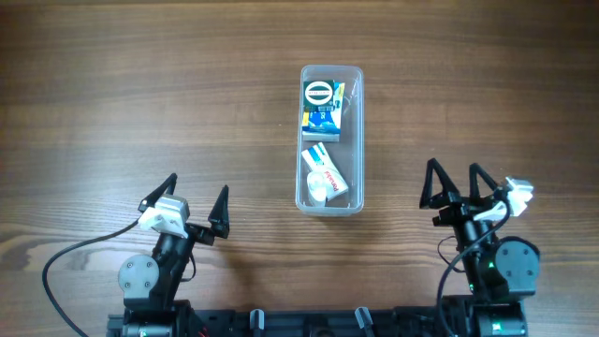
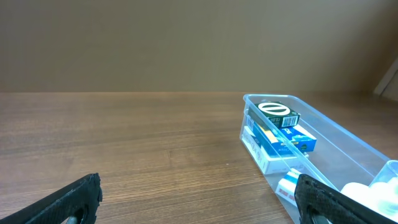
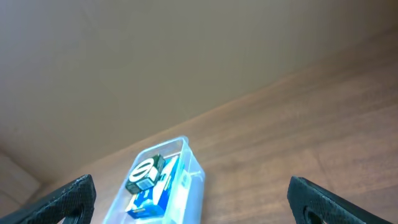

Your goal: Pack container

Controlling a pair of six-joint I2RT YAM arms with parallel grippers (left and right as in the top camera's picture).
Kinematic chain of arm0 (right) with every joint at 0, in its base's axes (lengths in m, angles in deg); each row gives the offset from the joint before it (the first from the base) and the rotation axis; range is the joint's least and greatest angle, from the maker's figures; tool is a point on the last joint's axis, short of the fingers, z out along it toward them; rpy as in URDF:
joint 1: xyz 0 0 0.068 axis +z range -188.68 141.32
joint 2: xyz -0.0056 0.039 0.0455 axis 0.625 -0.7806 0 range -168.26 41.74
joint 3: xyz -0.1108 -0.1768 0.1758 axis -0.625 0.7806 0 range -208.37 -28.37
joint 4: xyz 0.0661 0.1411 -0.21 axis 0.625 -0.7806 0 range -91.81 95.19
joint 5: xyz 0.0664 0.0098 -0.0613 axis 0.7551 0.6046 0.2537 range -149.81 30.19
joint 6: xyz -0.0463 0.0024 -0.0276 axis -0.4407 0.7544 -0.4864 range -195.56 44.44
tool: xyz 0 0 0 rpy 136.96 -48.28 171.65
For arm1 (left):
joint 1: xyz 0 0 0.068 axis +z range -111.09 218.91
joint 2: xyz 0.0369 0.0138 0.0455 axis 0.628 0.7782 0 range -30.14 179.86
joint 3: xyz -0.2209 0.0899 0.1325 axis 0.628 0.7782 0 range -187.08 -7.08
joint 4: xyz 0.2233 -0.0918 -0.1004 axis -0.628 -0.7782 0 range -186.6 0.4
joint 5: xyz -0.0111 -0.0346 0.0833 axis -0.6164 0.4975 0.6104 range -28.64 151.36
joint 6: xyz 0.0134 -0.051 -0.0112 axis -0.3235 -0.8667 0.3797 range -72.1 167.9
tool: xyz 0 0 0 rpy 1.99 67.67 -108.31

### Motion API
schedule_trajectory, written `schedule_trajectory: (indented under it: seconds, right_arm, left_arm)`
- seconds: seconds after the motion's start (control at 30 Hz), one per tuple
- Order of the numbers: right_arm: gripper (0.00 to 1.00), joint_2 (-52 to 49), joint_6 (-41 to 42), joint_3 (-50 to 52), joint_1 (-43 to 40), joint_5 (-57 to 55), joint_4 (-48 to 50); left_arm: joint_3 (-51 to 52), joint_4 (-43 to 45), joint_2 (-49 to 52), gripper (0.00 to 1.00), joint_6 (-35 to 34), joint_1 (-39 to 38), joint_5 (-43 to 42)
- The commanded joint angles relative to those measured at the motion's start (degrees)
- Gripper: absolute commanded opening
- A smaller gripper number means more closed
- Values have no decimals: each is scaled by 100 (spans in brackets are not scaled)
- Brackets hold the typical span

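Note:
The clear plastic container (image 1: 356, 140) stands lengthwise in the middle of the wooden table. Inside it a dark green box (image 1: 319, 93) lies on a blue box (image 1: 324, 120) at the far end, and a white and red box (image 1: 328, 173) lies at the near end. The container also shows in the left wrist view (image 2: 348, 143) and in the right wrist view (image 3: 193, 171). My left gripper (image 1: 195, 204) is open and empty, near the front edge, left of the container. My right gripper (image 1: 459, 183) is open and empty, right of the container.
A small clear bottle with a white cap (image 1: 321, 190) lies in the container's near end beside the white and red box. Bare wooden tabletop (image 1: 140, 103) surrounds the container. A black cable (image 1: 65, 257) runs by the left arm base.

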Motion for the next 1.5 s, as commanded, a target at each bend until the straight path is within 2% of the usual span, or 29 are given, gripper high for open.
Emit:
schedule_trajectory:
  seconds: [0.0,0.2,0.43,0.63,0.83,1.47]
  right_arm:
    - [100,396,-472,374,42,116,264]
    - [100,964,-1176,516,42,361,234]
    - [100,1003,-1910,538,42,407,262]
    - [100,1003,-2022,1106,42,592,870]
    - [100,1003,-2586,1093,42,640,466]
    - [100,994,-2634,1093,35,175,428]
  left_arm:
    - [22,-22,-57,100,85,37,-90]
    - [22,-22,-57,100,85,37,-90]
    - [22,-22,-57,100,85,37,-90]
    - [22,-22,-57,100,85,37,-90]
    - [22,-22,-57,100,85,37,-90]
    - [22,-22,-57,100,85,37,-90]
